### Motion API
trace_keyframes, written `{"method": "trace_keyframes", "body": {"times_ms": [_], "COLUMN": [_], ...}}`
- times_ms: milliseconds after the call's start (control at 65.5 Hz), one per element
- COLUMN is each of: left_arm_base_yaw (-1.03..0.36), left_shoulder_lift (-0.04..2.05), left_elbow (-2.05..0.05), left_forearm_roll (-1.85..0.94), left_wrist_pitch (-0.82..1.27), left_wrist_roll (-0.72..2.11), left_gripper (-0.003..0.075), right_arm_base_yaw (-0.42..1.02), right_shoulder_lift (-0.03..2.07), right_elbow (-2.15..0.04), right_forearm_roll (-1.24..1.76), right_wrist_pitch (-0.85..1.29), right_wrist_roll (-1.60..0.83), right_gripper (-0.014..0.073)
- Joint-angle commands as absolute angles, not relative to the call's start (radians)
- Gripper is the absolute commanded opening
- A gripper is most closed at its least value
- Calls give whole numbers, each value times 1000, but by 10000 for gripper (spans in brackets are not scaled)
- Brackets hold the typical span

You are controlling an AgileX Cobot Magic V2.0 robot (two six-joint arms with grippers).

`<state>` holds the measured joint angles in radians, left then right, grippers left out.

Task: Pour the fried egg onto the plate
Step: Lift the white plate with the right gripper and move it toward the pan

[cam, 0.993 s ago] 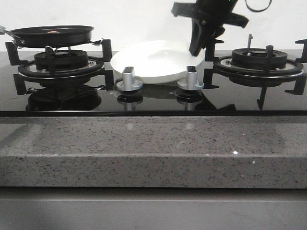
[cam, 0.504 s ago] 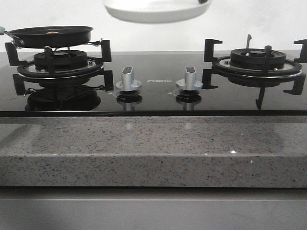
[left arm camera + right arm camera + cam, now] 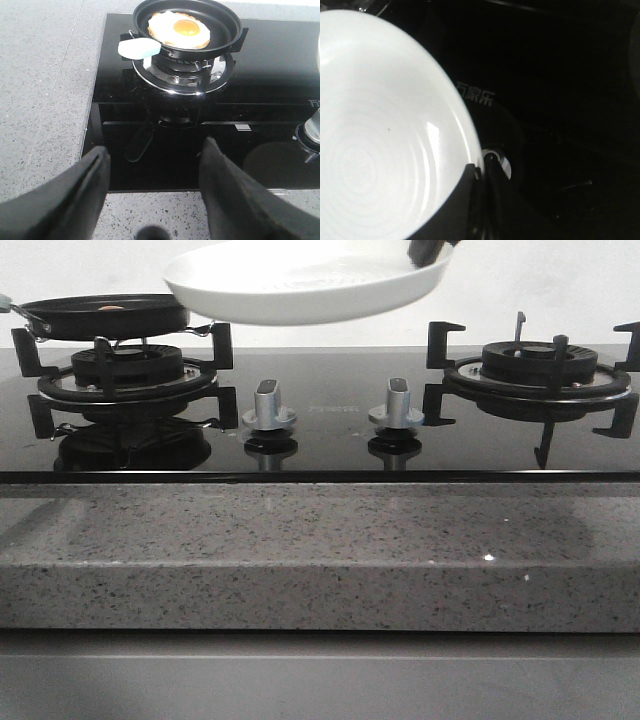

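Observation:
The fried egg [image 3: 179, 30], white with an orange yolk, lies in the black frying pan [image 3: 225, 31] on the left burner; in the front view only a sliver of the egg [image 3: 112, 308] shows over the pan [image 3: 100, 315] rim. The white plate [image 3: 300, 285] hangs in the air above the hob's middle, its left edge close to the pan. My right gripper [image 3: 480, 172] is shut on the plate [image 3: 380, 140] rim, and only its tip [image 3: 425, 250] shows in the front view. My left gripper [image 3: 155, 165] is open and holds nothing, over the hob's front edge, short of the pan.
The pan's pale handle [image 3: 137, 48] points toward my left gripper. Two silver knobs [image 3: 268, 405] [image 3: 398, 403] stand on the black glass hob. The right burner [image 3: 540, 365] with its raised black grate is bare. A speckled granite counter [image 3: 320, 540] runs along the front.
The plate was lifted off the hob between the burners, then moved toward the front camera and slightly left. The pan and egg have stayed put.

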<state>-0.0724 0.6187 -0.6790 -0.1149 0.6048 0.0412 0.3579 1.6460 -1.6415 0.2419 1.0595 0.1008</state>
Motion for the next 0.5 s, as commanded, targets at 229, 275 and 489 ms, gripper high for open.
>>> {"method": "trace_keyframes", "body": {"times_ms": [229,275,489], "left_arm_base_yaw": [-81,-81,-81], "left_shoulder_lift": [624,624,624], "left_elbow": [-713,-713,-713], "left_forearm_roll": [-129,-129,-129], "left_wrist_pitch": [539,541,541], "left_wrist_roll": [43,43,43], "left_gripper": [409,409,409], "right_arm_base_yaw": [358,358,358], "right_shoulder_lift": [1499,1507,1560], "right_elbow": [-1362,-1351,-1346], "right_forearm_roll": [250,250,250], "right_wrist_pitch": [772,758,739], "right_wrist_roll": [105,105,105], "right_gripper": [-105,-105,-105]}}
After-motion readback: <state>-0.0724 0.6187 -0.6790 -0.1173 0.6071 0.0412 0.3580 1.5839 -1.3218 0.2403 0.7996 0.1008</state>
